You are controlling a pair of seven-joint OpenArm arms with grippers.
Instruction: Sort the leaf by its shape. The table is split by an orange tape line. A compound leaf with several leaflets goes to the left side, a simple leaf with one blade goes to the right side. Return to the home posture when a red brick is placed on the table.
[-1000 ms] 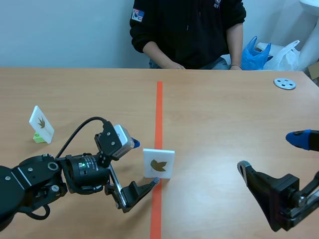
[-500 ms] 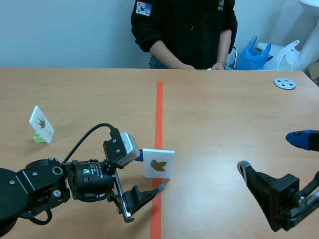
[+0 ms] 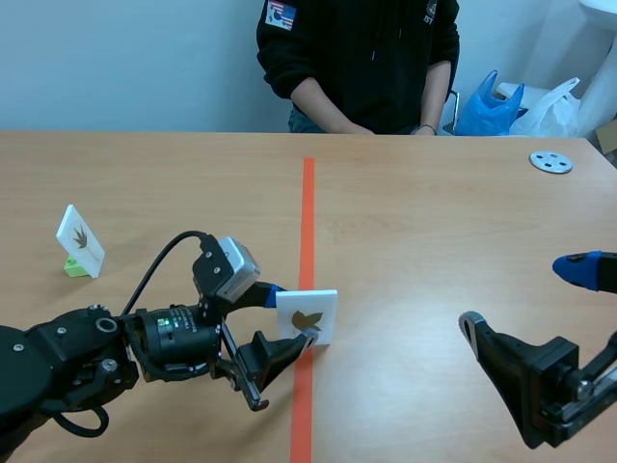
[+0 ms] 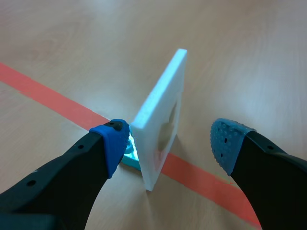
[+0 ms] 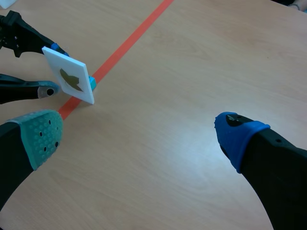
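Wide-open left gripper (image 3: 288, 314), low over the near part of the table, bracketing the upright leaf card (image 3: 308, 317) and gripping nothing. In the left wrist view, one blue pad (image 4: 112, 143) just behind the card's back face, down by its base; the other pad (image 4: 225, 143) clear of the printed face, with a plain gap between. Equally wide and empty right gripper (image 5: 139, 128), low over bare wood on the right side, well apart from the card.

Light wooden table (image 3: 434, 222), divided from near edge to far edge by an orange tape line (image 3: 308, 203). At the far edge, a seated person (image 3: 362, 58) in a dark hooded top, hands near the table's rim. Black left arm (image 3: 96, 352) entering low from the left, with a cable looped above it. Beyond the far right corner, a blue plastic bag (image 3: 487, 104) beside a white bag (image 3: 551, 101).

White square leaf card standing on edge in a small cyan base (image 4: 128, 152), on the tape line itself, toward its near end; on the face, one brown leaf with a single blade. Well apart on the left side, a second card (image 3: 79, 237), white, tilted on a green base, bearing a leaf of several pointed leaflets. Near the far right edge, a round grey disc (image 3: 550, 162) with holes, flat on the wood.
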